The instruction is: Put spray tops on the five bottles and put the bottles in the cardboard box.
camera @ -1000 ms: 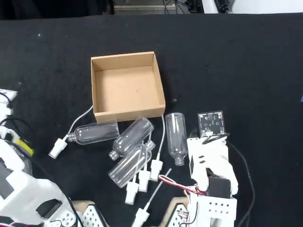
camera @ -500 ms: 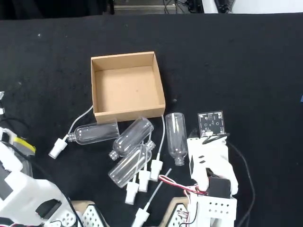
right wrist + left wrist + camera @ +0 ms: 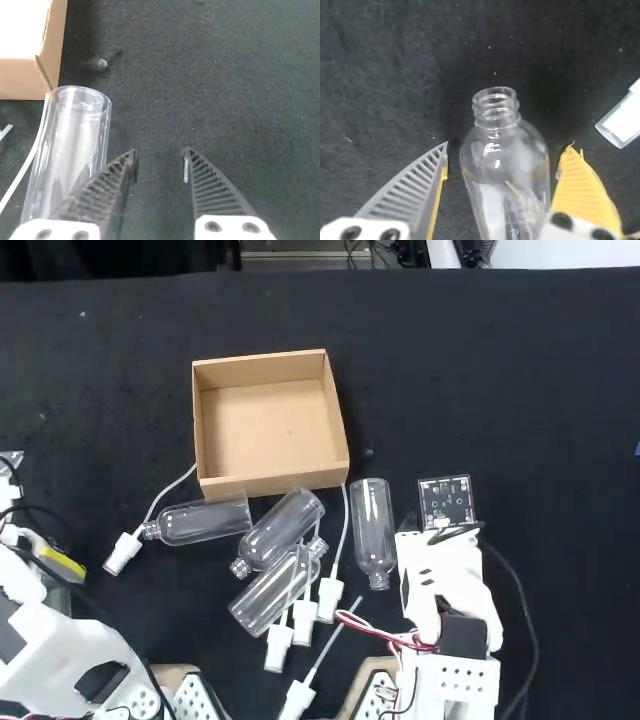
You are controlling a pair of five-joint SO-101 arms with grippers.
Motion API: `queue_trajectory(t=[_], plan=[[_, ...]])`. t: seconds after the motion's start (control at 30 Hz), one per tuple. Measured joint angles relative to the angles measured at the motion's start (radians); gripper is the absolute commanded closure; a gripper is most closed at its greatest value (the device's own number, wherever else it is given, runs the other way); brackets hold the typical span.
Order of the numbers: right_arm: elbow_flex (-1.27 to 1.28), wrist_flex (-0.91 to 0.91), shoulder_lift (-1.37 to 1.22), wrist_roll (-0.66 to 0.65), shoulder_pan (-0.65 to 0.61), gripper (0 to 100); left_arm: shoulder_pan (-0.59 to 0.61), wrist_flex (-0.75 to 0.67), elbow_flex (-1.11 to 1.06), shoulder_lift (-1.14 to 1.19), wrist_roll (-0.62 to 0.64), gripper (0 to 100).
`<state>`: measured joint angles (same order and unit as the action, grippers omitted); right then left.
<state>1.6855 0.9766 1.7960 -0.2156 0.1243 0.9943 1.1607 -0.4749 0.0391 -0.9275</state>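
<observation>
My left claw [image 3: 507, 146] stands wide around an open-necked bottle [image 3: 502, 172]; my right claw [image 3: 159, 162], narrowly parted, hovers beside a second bottle [image 3: 70, 145] near the cardboard box [image 3: 25, 50].

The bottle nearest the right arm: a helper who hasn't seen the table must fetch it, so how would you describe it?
Find the cardboard box on the black table. Just off its near right corner lies a clear bottle, open neck pointing toward the near edge. Unlike the other bottles, bunched askew to its left, it lies alone and straight.
</observation>
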Motion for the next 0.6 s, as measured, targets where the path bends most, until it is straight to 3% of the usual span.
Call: queue_trajectory(t=[0.2, 0.37, 0.6], plan=[[0.0, 0.0, 0.0, 0.0, 0.0, 86.1, -0.002, 0.0, 0.0, 0.0, 0.003, 98], [0.0, 0.0, 0.0, 0.0, 0.0, 86.1, -0.005, 0.071, 0.028, 0.0, 0.005, 96], [0.0, 0.0, 0.0, 0.0, 0.0, 86.3, 0.041, 0.272, 0.279, 0.0, 0.005, 96]])
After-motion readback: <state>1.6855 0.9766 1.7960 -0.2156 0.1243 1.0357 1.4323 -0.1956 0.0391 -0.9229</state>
